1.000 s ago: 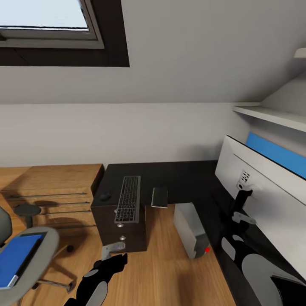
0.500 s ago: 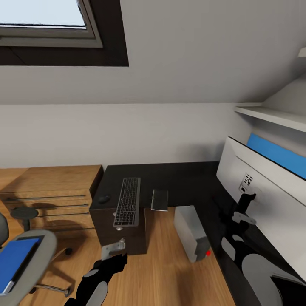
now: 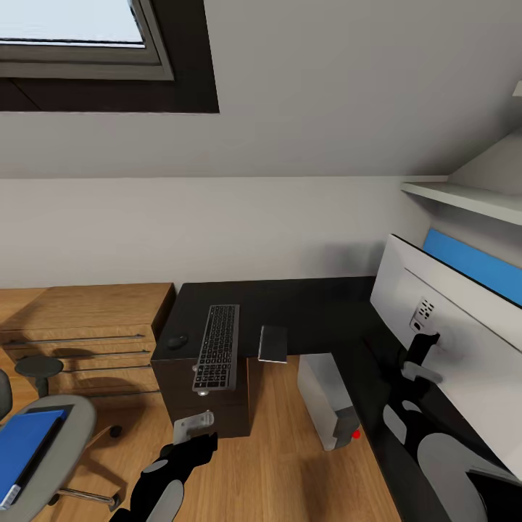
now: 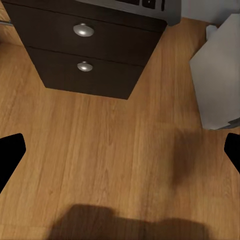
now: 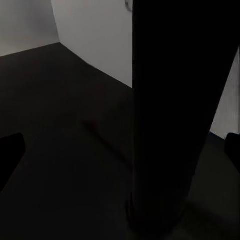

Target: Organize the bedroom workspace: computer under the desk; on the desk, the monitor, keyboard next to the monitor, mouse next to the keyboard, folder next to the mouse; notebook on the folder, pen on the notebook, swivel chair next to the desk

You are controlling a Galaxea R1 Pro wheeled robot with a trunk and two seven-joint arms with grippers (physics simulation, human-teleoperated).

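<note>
Head view carries no readable writing. From left: blue folder [image 3: 25, 446] on the swivel chair [image 3: 61, 464], released left pincer [image 3: 194, 428] over the floor, mouse [image 3: 176, 341] beside keyboard [image 3: 217, 346] on the table [image 3: 304, 308], then monitor [image 3: 457, 341]; right pincer's [image 3: 420, 362] state unclear. Chair sits further toward the frame edge than earlier as the camera shifted.

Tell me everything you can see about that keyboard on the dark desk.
The slim silver keyboard with dark keys lies flat on the dark brown desk, its long side running away from the camera. Its near end juts slightly past the desk edge, above the drawer unit with round metal knobs. A small dark mouse sits just to its left, apart from it, and a grey flat rectangular object lies to its right. Nothing rests on it.
</note>
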